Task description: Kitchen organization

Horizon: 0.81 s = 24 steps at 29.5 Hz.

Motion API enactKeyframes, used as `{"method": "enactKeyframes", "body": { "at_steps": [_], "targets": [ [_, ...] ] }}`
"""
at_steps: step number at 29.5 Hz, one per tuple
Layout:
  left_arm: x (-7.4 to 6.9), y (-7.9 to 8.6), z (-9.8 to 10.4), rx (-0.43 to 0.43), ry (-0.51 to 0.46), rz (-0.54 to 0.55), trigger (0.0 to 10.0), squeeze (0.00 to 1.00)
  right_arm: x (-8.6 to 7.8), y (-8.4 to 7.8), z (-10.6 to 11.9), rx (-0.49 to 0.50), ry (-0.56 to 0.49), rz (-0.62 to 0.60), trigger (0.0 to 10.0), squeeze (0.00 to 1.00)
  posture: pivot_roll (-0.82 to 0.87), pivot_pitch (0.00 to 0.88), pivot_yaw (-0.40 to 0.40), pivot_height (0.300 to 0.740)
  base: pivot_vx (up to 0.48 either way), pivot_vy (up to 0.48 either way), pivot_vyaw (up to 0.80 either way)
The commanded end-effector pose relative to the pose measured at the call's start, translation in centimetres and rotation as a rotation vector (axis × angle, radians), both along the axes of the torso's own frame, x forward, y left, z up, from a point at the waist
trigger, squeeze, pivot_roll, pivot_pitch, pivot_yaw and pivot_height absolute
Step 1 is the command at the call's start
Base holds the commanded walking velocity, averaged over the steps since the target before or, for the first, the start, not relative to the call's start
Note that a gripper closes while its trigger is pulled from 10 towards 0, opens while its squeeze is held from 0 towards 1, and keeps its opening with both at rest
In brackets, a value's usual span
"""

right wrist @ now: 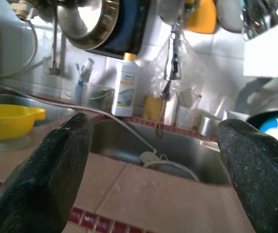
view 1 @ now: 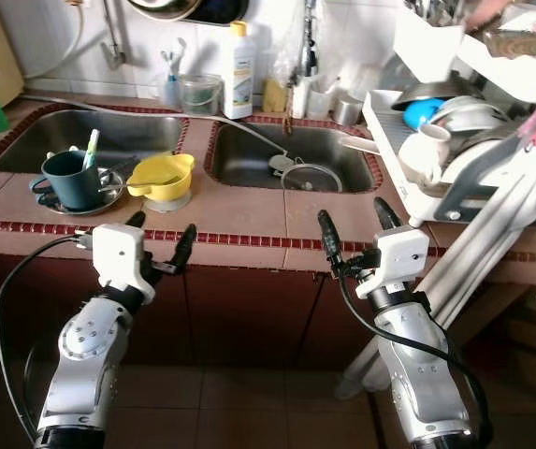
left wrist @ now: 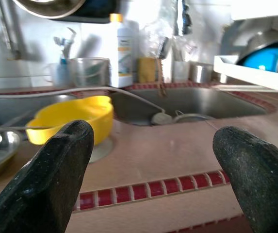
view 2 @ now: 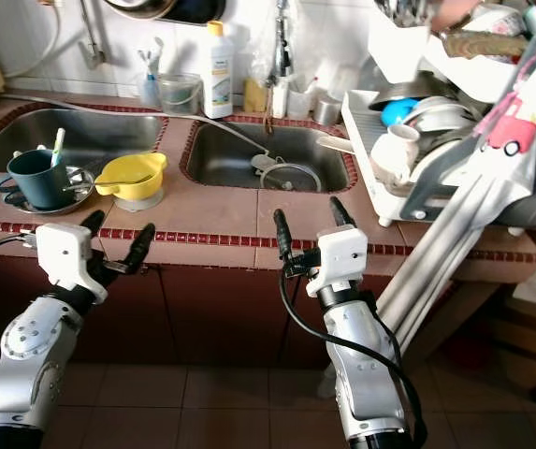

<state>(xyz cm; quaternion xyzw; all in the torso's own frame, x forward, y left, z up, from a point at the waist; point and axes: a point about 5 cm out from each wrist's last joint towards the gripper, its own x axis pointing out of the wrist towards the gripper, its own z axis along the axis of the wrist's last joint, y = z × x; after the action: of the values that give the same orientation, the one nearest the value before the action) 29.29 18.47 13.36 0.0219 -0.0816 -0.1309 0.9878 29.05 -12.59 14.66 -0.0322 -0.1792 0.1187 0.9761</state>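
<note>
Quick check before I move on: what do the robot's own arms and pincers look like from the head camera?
Both arms are silver metal with rounded, dimpled joint housings. Each ends in a white boxy block carrying the left pincer and right pincer, each made of two long, tapered black fingers. A black cable loops along each arm to the wrist.

The dish rack [view 1: 394,140] runs off the frame's right edge, its dishes stacked so closely that single pieces are hard to separate. A pale folded frame [view 1: 492,220] leaning across it hides its front corner. The pan [right wrist: 88,22] hanging on the wall is cut by the top edge. What stands in the dark mug [view 1: 69,178] is perhaps a toothbrush; too small to tell.
</note>
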Motion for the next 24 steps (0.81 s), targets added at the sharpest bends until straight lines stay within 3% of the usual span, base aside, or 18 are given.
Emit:
{"method": "enactKeyframes", "body": {
  "at_steps": [1, 15, 24],
  "targets": [
    [0.04, -0.76, 0.27, 0.008, -0.006, -0.032, 10.0, 0.0, 0.04, -0.49, 0.26, 0.003, -0.008, -0.018, 10.0, 0.0, -0.14, 0.0, -0.006, 0.74, 0.0, 0.311, 0.0],
    [0.08, -0.94, 0.37, 0.018, -0.008, -0.042, 10.0, 0.0, 0.03, -0.45, 0.24, 0.007, -0.008, -0.022, 10.0, 0.0, -0.14, 0.0, -0.001, 0.74, 0.0, 0.309, 0.0],
    [0.02, -1.33, 0.39, 0.013, -0.004, -0.047, 10.0, 0.0, 0.02, -0.51, 0.22, 0.006, -0.007, -0.022, 10.0, 0.0, -0.14, 0.0, -0.004, 0.74, 0.0, 0.0, 0.0]
  ]
}}
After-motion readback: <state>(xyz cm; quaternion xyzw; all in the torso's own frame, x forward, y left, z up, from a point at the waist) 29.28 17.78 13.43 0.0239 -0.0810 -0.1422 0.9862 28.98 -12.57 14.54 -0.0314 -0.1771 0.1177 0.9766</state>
